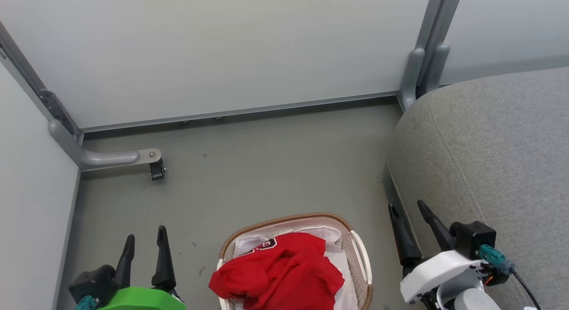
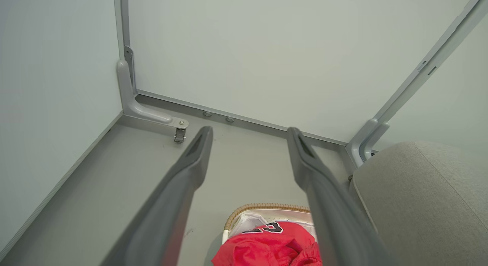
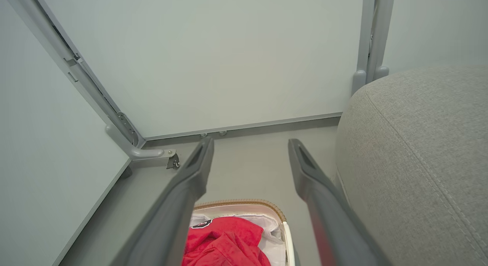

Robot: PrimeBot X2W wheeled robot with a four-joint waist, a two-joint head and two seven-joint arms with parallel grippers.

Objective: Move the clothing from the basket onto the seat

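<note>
Bright, flat, even light here, and no glare on the pale wall panels (image 1: 222, 47) beyond the basket (image 1: 284, 219). Barely a shadow round the basket, just a darker strip to its right under the seat (image 1: 489, 145) edge. The head view is crisp, the red clothing (image 1: 284, 270) vivid. The wrist views bow the frame post (image 3: 76, 69) left of the basket, and the close dark fingers (image 2: 183, 189) go soft.

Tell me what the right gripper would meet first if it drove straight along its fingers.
Probably the pale wall panel beyond the basket, though depth is hard to judge. The open right gripper points toward the back wall, with the seat close on its right side.
</note>
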